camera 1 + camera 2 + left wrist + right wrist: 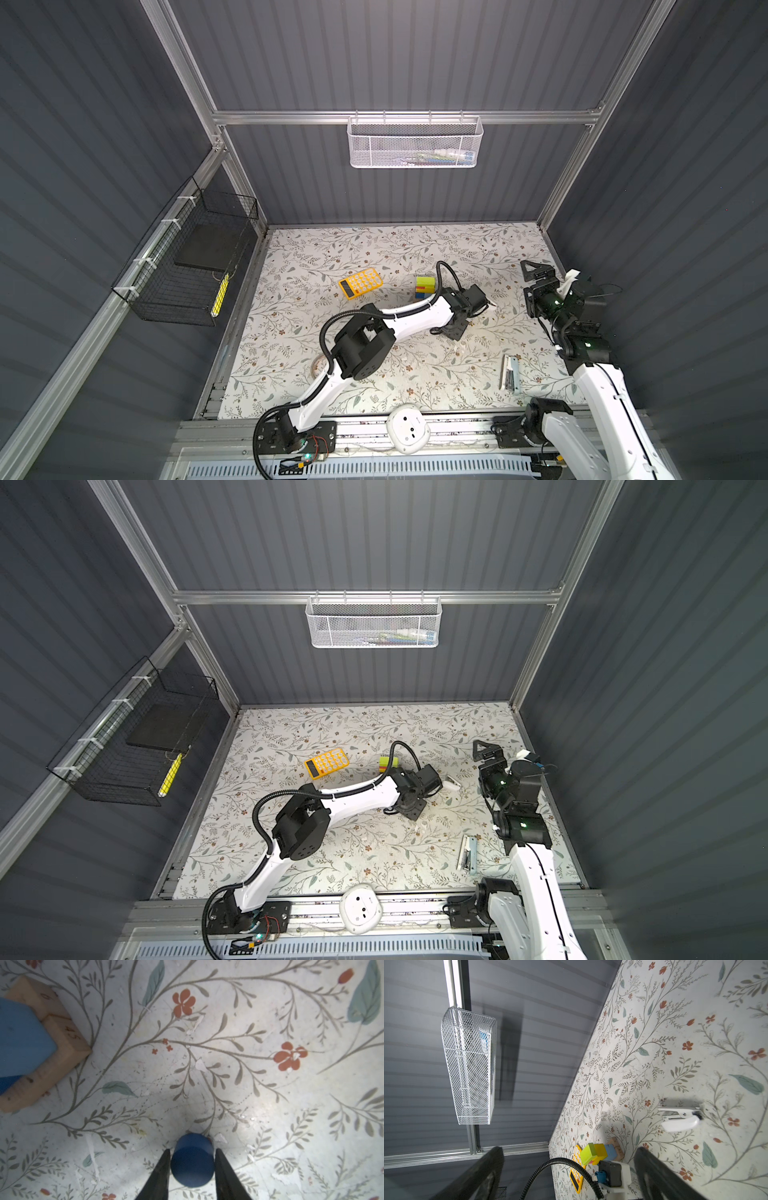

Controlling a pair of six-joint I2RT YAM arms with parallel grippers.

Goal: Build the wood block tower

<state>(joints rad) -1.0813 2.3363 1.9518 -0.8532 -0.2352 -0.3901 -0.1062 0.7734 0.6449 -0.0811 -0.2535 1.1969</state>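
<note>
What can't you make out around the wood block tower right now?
Short blue wooden cylinder: hidden under the left arm in both top views.
Left gripper: left wrist view doesn't show whether it touches the cylinder.
Wood block tower: lower blocks blocked by the arm's cable in a top view.

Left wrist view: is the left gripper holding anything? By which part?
Blue cylinder sits between the left gripper fingers, across its curved side; firm contact cannot be told. Right gripper holds nothing.
</note>
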